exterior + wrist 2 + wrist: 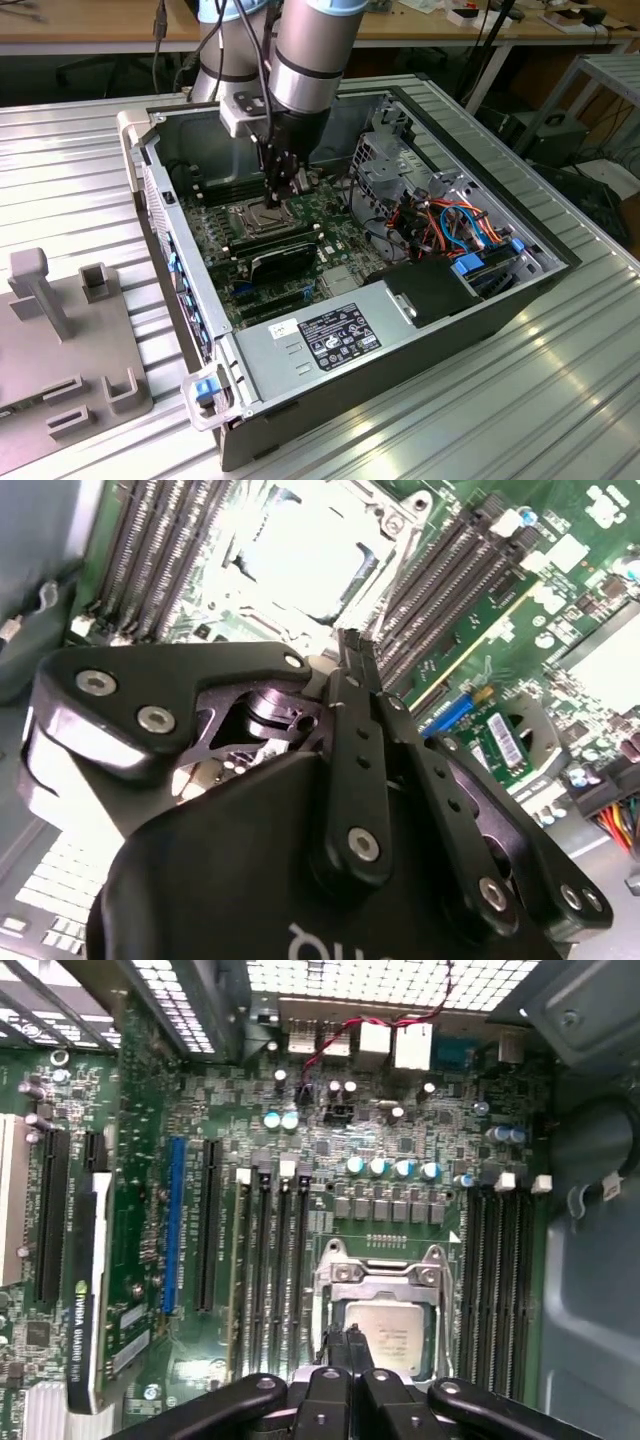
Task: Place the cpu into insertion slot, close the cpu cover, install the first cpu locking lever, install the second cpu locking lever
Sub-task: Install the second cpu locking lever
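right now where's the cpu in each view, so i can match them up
Exterior view: the cpu sits mid-board, under the gripper.
First wrist view: seated under the cpu cover, beyond the fingertips.
Second wrist view: glare-washed square beyond the fingertips.
Shared landmark: the memory slots flanking the socket.

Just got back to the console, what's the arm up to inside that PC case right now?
The arm is reaching down into the open computer case, with the gripper right at the edge of the insertion slot on the green motherboard. The cpu already lies in the slot, and the cpu cover looks folded down around it. The fingers are pressed together, tips at the socket's rim, possibly working a locking lever, though I cannot make the lever out.
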`<state>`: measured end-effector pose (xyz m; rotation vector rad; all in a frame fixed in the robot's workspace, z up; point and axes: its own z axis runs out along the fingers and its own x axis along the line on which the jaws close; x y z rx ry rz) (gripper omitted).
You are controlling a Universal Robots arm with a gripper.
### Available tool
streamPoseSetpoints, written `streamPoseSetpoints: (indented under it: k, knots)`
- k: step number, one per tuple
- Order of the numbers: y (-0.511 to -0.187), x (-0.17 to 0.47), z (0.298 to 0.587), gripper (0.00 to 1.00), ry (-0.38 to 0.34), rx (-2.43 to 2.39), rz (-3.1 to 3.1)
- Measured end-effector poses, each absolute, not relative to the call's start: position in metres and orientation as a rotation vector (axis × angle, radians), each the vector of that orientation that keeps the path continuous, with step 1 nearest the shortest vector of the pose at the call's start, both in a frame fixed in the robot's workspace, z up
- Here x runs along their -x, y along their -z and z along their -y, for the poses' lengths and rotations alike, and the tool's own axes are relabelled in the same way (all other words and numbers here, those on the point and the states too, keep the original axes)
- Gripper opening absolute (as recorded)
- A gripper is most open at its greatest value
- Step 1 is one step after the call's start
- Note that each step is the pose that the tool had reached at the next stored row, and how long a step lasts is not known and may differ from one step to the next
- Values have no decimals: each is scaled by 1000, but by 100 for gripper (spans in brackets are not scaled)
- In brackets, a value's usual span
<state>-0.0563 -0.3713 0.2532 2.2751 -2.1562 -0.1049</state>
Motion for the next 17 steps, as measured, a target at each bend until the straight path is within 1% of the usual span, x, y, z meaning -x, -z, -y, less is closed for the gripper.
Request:
streamPoseSetpoints:
  k: [9,17]
  knots:
    - [-246,52,383,10,105,-2275,2156]
    - [-240,53,384,10,105,-2275,2156]
